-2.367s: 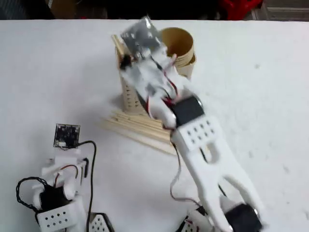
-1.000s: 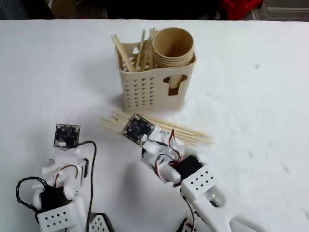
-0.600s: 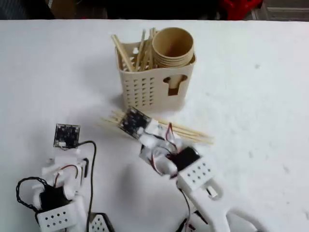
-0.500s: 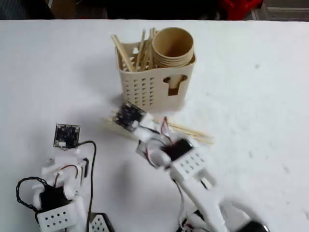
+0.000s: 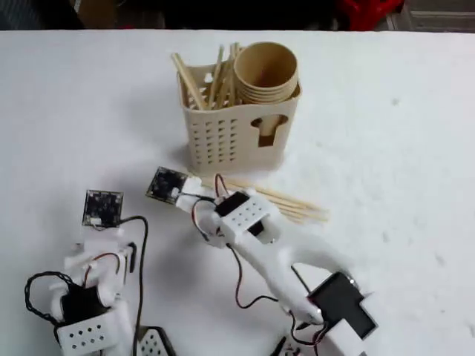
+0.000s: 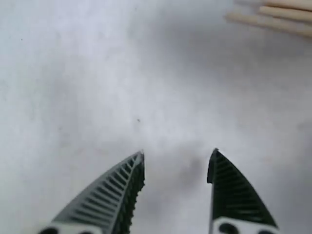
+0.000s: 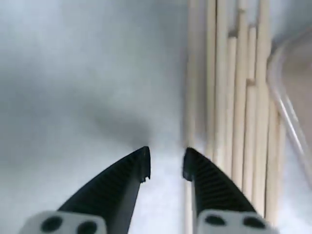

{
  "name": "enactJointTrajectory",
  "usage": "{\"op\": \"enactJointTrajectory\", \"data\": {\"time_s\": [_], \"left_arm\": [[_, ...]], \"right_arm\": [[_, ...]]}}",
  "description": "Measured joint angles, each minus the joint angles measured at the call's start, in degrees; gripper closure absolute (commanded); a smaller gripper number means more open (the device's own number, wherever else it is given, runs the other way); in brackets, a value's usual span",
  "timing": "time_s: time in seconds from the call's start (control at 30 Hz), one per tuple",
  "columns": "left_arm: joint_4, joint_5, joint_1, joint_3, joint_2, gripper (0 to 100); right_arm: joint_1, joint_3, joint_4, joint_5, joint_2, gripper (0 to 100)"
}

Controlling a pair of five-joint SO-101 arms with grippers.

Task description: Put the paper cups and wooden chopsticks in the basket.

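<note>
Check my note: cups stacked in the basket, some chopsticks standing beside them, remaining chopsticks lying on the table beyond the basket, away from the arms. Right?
Wrong side: the high view shows the remaining chopsticks lying on the table between the basket and the arms. The rest of the note holds.

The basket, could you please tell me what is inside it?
A nested stack of paper cups stands in the basket, with several wooden chopsticks standing beside it. Their lower parts are hidden by the basket's walls, so the bottom cannot be seen.
</note>
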Motion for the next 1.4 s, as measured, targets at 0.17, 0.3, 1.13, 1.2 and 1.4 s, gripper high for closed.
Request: {"op": "enactJointTrajectory", "data": {"time_s": [0.17, 0.3, 1.13, 1.2, 1.4], "left_arm": [[0.0, 0.0, 0.0, 0.0, 0.0, 78], [0.0, 0.0, 0.0, 0.0, 0.0, 78], [0.0, 0.0, 0.0, 0.0, 0.0, 78], [0.0, 0.0, 0.0, 0.0, 0.0, 78], [0.0, 0.0, 0.0, 0.0, 0.0, 78]], "right_arm": [[0.18, -0.18, -0.09, 0.18, 0.35, 89.3], [0.44, -1.49, -0.09, 0.79, 2.46, 95.0], [2.55, -5.27, 10.29, 3.6, -2.02, 83.0], [2.29, -5.27, 9.85, 3.6, -1.85, 83.3], [2.29, -8.88, 8.18, 3.43, 5.98, 83.3]]}}
